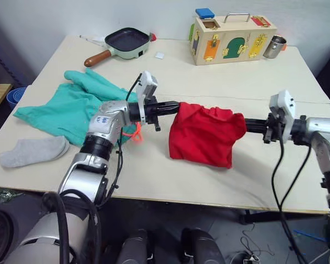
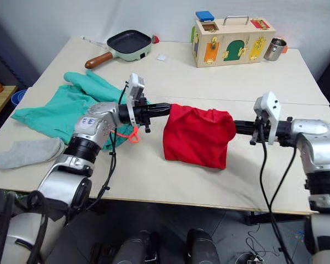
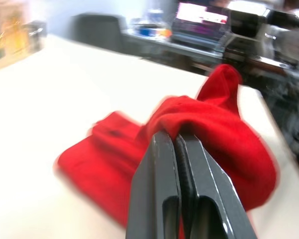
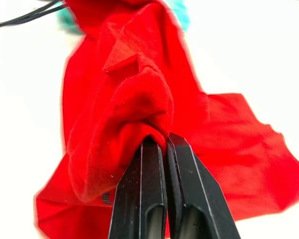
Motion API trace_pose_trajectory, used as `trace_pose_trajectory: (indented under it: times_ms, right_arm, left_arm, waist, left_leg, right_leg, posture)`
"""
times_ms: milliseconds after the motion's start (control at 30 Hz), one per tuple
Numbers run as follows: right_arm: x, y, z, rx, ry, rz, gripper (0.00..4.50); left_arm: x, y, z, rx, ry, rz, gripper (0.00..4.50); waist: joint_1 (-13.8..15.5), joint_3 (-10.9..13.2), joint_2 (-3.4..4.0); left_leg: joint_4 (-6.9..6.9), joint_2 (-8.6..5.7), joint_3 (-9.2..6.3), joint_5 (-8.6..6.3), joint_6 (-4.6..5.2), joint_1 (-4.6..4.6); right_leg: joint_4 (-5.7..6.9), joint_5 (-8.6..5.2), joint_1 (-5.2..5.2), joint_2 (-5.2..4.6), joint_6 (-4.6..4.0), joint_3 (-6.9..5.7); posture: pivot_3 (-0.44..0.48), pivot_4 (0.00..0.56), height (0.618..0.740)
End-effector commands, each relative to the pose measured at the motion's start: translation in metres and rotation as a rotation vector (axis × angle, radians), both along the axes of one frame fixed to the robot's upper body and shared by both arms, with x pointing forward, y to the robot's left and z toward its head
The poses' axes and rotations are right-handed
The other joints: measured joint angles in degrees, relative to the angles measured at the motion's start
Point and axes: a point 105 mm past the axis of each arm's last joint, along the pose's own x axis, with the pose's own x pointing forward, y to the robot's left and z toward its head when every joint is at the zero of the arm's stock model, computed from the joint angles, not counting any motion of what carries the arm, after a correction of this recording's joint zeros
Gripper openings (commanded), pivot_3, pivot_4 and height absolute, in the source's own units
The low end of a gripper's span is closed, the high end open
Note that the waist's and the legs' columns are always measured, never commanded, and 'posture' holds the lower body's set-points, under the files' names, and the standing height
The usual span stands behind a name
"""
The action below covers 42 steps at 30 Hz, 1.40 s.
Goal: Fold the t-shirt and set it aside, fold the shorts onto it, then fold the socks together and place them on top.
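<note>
The red t-shirt (image 1: 204, 135) hangs stretched between both grippers over the middle of the table, its lower edge draping onto the tabletop. My left gripper (image 1: 177, 106) is shut on the shirt's left top corner, and the left wrist view shows its fingers (image 3: 174, 179) pinching red cloth. My right gripper (image 1: 246, 125) is shut on the right top corner; its fingers (image 4: 159, 189) clamp a fold of the shirt. The teal shorts (image 1: 71, 107) lie crumpled at the left, orange drawstring (image 1: 135, 133) showing. The grey socks (image 1: 34, 150) lie by the front left edge.
A green frying pan (image 1: 124, 44) with a wooden handle sits at the back. A wooden latch box (image 1: 231, 38) and a metal cup (image 1: 274, 47) stand at the back right. The table's front edge (image 1: 170, 201) runs close below the shirt.
</note>
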Motion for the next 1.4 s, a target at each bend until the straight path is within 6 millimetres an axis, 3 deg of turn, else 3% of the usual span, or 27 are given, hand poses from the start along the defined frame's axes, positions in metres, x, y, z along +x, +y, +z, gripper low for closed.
trace_pose_trajectory:
  times_ms: [33,233,533,733,767,867,1033,1167,1400]
  right_arm:
    - [0.026,-0.015,0.007,0.035,-0.035,-0.169,0.0]
    - [0.054,-0.026,0.007,0.108,-0.054,-0.354,0.0]
    - [0.07,-0.038,-0.014,0.164,0.001,-0.545,0.0]
    - [0.075,-0.037,-0.022,0.237,-0.005,-0.621,0.0]
    - [0.076,-0.041,-0.02,0.254,-0.037,-0.656,0.48]
    - [0.078,-0.046,-0.014,0.258,-0.125,-0.715,1.32]
    - [0.075,-0.05,-0.008,0.258,-0.159,-0.715,3.12]
    - [0.064,-0.065,-0.001,0.254,-0.173,-0.691,4.48]
    - [0.026,-0.068,0.024,0.108,-0.326,-0.463,4.48]
  left_arm:
    - [0.013,-0.008,0.004,-0.007,-0.018,0.065,0.02]
    - [0.025,-0.022,-0.004,-0.022,-0.008,0.172,0.02]
    - [0.04,-0.024,-0.006,-0.073,0.045,0.34,0.02]
    - [0.048,-0.018,-0.012,-0.084,0.055,0.442,1.53]
    - [0.049,-0.016,-0.013,-0.093,0.056,0.47,1.9]
    - [0.052,-0.01,-0.014,-0.079,-0.004,0.514,2.77]
    - [0.041,-0.01,-0.011,-0.015,-0.17,0.413,4.4]
    - [0.022,-0.006,-0.016,0.065,-0.326,0.265,4.5]
    - [-0.019,0.008,-0.018,0.151,-0.537,0.017,4.5]
  waist:
    - [0.0,0.0,0.0]
    - [0.0,0.0,0.0]
    - [-0.4,0.0,0.0]
    - [-0.6,0.0,0.0]
    - [-0.6,0.0,0.0]
    - [-0.6,0.0,0.0]
    - [-0.7,0.0,0.0]
    - [-0.9,0.0,0.0]
    - [-1.2,0.0,0.01]
  left_leg:
    - [0.05,-0.02,0.03,0.01,0.01,-0.23]
    - [0.15,-0.07,0.14,0.08,0.08,-0.45]
    - [0.51,-0.06,0.13,0.12,0.14,-0.47]
    - [0.51,-0.06,0.15,0.12,0.14,-0.48]
    - [0.52,-0.06,0.15,0.12,0.14,-0.47]
    - [0.52,-0.06,0.15,0.12,0.13,-0.47]
    - [0.51,-0.07,0.23,0.12,0.13,-0.46]
    - [0.48,-0.05,0.32,0.12,0.13,-0.42]
    - [0.45,-0.04,0.46,0.12,0.13,-0.36]
  right_leg:
    - [0.06,0.01,-0.27,0.06,0.02,-0.07]
    - [0.2,0.07,-0.55,0.06,0.12,-0.33]
    - [0.55,0.12,-0.56,0.01,0.22,-0.22]
    - [0.59,0.12,-0.59,0.01,0.22,0.05]
    - [0.59,0.12,-0.59,0.02,0.22,0.15]
    - [0.59,0.12,-0.59,0.01,0.21,0.31]
    - [0.59,0.12,-0.61,0.07,0.22,0.37]
    - [0.63,0.12,-0.64,0.1,0.21,0.45]
    - [0.63,0.12,-0.68,0.1,0.21,0.6]
  posture:
    - [0.0,0.15,0.74]
    - [0.0,0.15,0.74]
    - [0.0,0.15,0.74]
    - [0.0,0.15,0.74]
    - [0.0,0.15,0.74]
    - [0.0,0.15,0.74]
    - [0.0,0.15,0.74]
    - [0.0,0.15,0.74]
    - [0.0,0.15,0.74]
